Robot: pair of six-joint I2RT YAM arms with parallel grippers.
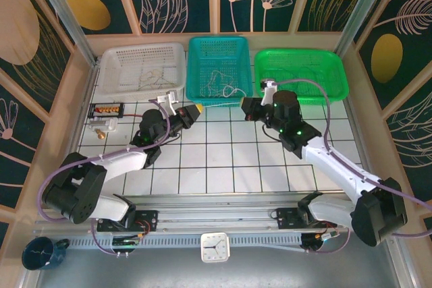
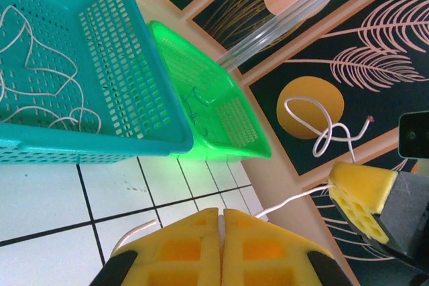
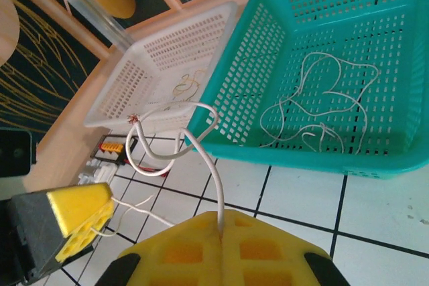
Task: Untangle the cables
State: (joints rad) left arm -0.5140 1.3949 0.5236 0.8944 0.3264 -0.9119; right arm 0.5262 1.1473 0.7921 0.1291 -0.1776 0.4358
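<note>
- The left tool (image 2: 220,236) is closed, its yellow pads pressed together on a white cable (image 3: 216,179) that comes out on both sides of them.
- The right tool (image 3: 220,239) is also closed and pinches the same cable, which rises from its pads, loops and ends in a bare coppery tip.
- In the top view both tools hang over the desk (image 1: 229,160), just short of the baskets. The right tool is at 3 o'clock of the left one, near it but apart.
- The cable is held in the air between the tools, with slack loops by the right one.
- Three baskets line the desk's 12 o'clock edge: white basket (image 1: 111,65) at 11, teal basket (image 1: 219,55) at 12, green basket (image 1: 304,65) at 1.
- More pale cables (image 1: 226,88) lie loosely coiled in the teal basket.
- A thin pale wire (image 1: 152,75) lies in the white basket, and a thin dark wire (image 2: 194,102) lies in the green one.
</note>
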